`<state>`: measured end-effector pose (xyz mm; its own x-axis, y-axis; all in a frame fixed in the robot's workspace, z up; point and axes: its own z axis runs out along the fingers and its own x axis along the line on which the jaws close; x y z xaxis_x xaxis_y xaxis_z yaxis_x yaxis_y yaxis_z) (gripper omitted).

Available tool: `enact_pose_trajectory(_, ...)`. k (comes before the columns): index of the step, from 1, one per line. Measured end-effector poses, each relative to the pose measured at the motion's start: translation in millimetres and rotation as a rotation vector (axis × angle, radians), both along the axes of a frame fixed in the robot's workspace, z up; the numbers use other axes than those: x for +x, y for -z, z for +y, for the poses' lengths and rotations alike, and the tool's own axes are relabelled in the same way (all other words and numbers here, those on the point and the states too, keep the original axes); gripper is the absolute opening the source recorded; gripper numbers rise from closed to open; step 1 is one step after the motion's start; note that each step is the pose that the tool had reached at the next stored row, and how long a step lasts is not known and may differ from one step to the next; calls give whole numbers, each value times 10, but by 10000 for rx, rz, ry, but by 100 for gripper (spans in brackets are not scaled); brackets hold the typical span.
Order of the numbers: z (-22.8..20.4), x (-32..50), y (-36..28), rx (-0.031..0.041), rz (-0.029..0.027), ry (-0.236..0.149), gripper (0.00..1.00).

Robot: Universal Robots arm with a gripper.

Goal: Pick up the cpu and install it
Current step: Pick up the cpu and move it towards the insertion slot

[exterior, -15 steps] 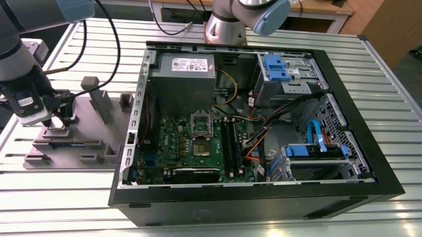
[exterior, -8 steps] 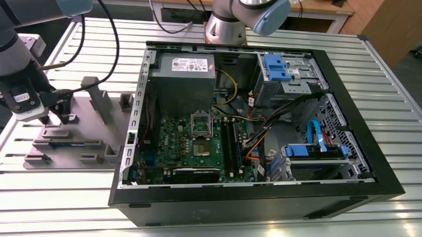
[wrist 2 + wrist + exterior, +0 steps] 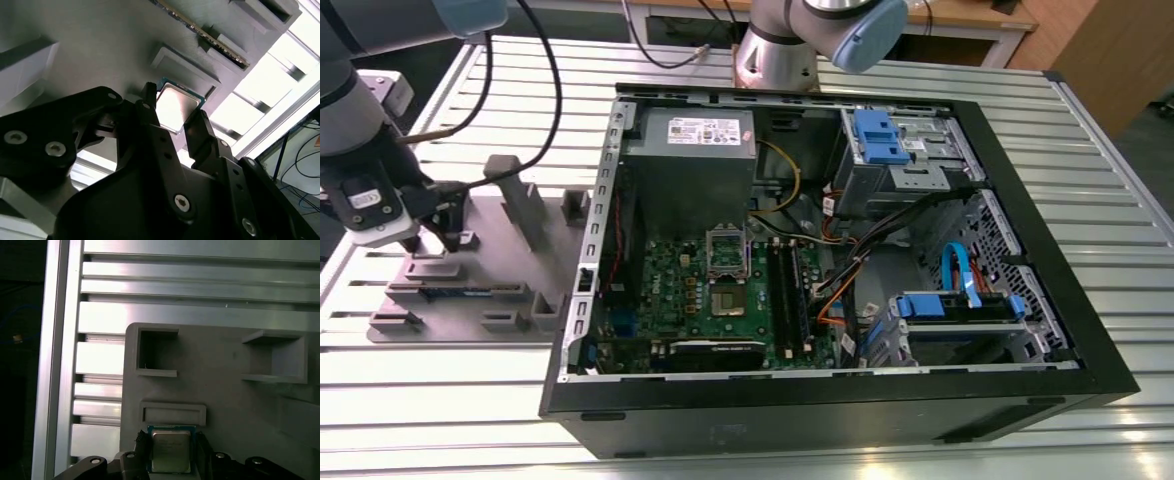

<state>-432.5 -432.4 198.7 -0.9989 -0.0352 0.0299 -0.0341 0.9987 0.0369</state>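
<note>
The cpu (image 3: 170, 450) is a small square chip with a pale metal top and a green rim, held in my gripper over the grey holder plate (image 3: 225, 405). In both wrist views my gripper (image 3: 171, 452) straddles it, with one black finger (image 3: 148, 107) against each of two opposite sides of the cpu (image 3: 175, 105). In the exterior view my gripper (image 3: 435, 242) reaches down onto the holder plate (image 3: 454, 290) at that view's left, beside the open computer case (image 3: 854, 400). The green circuit board (image 3: 654, 290) lies inside the case, its socket (image 3: 727, 298) uncovered and the metal frame (image 3: 724, 250) hinged up.
Upright grey posts (image 3: 520, 200) and a memory stick (image 3: 460, 293) stand on the holder plate near my gripper. Inside the case are a grey power supply box (image 3: 691, 150), blue drive brackets (image 3: 878, 135) and loose cables (image 3: 907, 215). A second arm's base (image 3: 781, 55) stands behind the case.
</note>
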Motion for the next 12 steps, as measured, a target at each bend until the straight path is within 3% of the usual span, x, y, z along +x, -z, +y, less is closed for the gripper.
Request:
enact_pose_trajectory(4,0,-5,61,0,-3,1,47)
enact_pose_trajectory(12,0,-6,121,3,-2,1,47)
